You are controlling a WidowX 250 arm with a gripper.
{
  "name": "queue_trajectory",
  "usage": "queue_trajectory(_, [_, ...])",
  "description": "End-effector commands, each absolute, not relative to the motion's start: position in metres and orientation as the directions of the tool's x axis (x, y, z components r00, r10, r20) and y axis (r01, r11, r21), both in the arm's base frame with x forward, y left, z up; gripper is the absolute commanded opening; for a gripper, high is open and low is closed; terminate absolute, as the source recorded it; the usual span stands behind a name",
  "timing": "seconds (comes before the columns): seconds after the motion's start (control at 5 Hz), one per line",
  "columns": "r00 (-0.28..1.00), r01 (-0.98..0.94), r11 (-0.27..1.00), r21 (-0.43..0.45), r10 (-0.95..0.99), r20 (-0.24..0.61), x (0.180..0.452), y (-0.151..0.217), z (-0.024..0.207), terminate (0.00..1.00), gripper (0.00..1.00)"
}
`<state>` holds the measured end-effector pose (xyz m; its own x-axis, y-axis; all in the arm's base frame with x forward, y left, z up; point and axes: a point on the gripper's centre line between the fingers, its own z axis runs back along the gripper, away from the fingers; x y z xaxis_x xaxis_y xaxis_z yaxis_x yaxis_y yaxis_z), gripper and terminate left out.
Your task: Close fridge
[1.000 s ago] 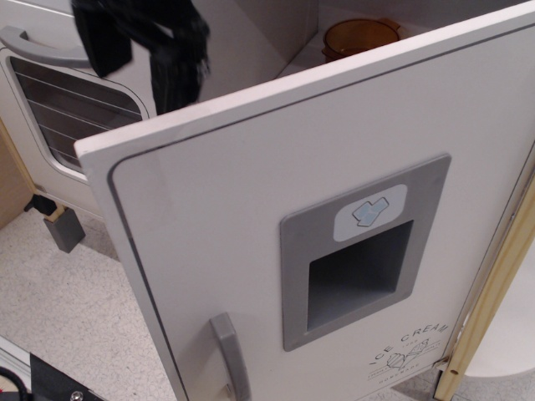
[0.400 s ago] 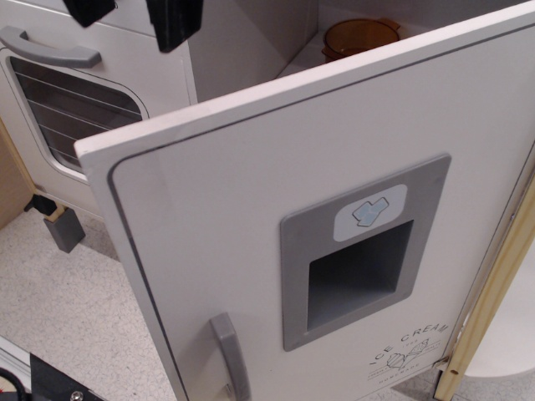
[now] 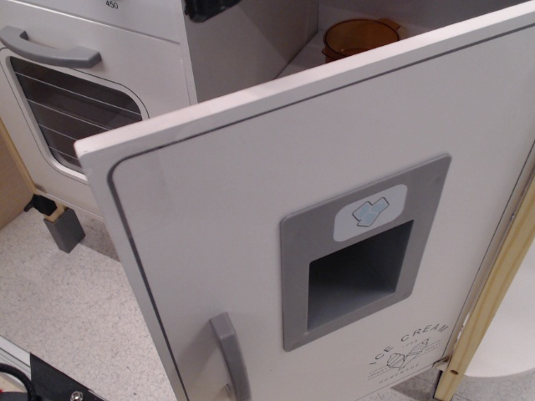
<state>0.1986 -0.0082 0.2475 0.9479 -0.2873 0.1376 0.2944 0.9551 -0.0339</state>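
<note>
The white fridge door (image 3: 251, 217) stands swung wide open and fills most of the view. It has a grey vertical handle (image 3: 230, 355) at the lower left, a grey recessed ice-dispenser panel (image 3: 361, 255) and an "ICE CREAM" print (image 3: 410, 347). Behind the door the fridge interior (image 3: 259, 42) is open, with an amber bowl (image 3: 361, 35) on a shelf. Only a small black tip of my gripper (image 3: 209, 8) shows at the top edge, above the interior; its jaws are out of view.
The white oven door (image 3: 71, 109) with a wire-rack window and a horizontal grey handle (image 3: 50, 48) is at the left. A small grey block (image 3: 65, 227) sits on the speckled floor below it. A wooden frame edge (image 3: 493, 276) runs along the right.
My gripper has risen from in front of the oven and fridge interior to the top edge, almost out of the frame. The fridge door has not moved.
</note>
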Motion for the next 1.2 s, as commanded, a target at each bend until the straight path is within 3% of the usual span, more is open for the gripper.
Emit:
queue_trajectory(0.0, [0.905, 0.413, 0.911, -0.022, -0.408, 0.12, 0.18, -0.033, 0.235, 0.0, 1.0])
queue_trajectory(0.4, [0.906, 0.406, 0.911, 0.074, -0.412, 0.1, 0.181, -0.03, 0.211, 0.0, 1.0])
queue_trajectory(1.0, [0.958, 0.243, 0.965, 0.094, -0.254, 0.134, 0.222, 0.001, 0.226, 0.0, 1.0])
